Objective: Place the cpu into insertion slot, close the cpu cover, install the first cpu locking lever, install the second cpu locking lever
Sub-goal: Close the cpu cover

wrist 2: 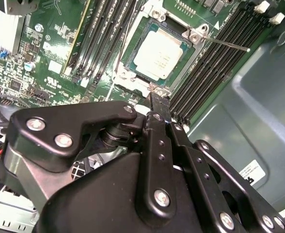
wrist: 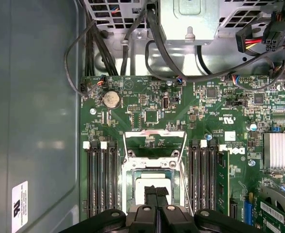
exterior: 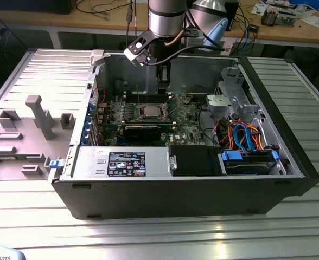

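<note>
The cpu [wrist 2: 157, 53] lies flat in the insertion slot [wrist 2: 124, 73], silver top up; it also shows in the first wrist view [wrist: 143, 183]. The cpu cover [wrist: 154, 132] is swung open away from the slot, and green board shows through its window. One thin locking lever [wrist 2: 227, 44] sticks out free over the memory slots, and another thin lever [wrist 2: 124, 43] runs along the slot's other side. My gripper [wrist: 156, 190] hovers just above the slot's edge with its black fingers [wrist 2: 154, 102] pressed together and nothing between them. In the exterior view the gripper [exterior: 163, 81] hangs inside the case over the socket [exterior: 150, 111].
Long black memory slots [wrist: 100, 179] flank the socket on both sides. A black expansion card [exterior: 143, 129] lies in front of it. A drive cage with blue and orange cables [exterior: 246, 135] fills the exterior view's right; the case wall [wrist: 33, 121] is close. A grey fixture [exterior: 37, 116] sits outside.
</note>
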### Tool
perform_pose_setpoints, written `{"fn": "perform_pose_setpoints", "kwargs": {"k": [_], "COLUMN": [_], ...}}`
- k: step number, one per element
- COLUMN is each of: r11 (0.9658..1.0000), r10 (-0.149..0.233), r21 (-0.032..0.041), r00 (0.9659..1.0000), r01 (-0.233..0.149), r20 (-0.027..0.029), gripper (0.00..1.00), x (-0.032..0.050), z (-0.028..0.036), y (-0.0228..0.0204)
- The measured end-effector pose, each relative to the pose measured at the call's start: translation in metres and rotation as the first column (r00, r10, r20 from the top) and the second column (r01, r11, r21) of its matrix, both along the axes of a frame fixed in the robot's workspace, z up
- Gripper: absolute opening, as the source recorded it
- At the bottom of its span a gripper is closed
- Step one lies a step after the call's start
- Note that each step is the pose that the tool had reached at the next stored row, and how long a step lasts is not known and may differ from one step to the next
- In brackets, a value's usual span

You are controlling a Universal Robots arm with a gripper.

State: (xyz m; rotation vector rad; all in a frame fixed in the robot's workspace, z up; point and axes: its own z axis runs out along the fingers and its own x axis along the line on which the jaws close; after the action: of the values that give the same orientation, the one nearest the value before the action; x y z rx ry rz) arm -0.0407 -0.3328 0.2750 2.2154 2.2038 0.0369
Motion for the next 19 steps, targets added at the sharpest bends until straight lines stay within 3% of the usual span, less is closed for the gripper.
{"fn": "perform_pose_setpoints", "kwargs": {"k": [19], "r11": [1.0], "r10": [0.0], "r21": [-0.0001], "r00": [1.0], "r01": [0.0], "r20": [0.0], "gripper": [0.11], "x": [0.0075], "z": [0.0], "y": [0.0]}}
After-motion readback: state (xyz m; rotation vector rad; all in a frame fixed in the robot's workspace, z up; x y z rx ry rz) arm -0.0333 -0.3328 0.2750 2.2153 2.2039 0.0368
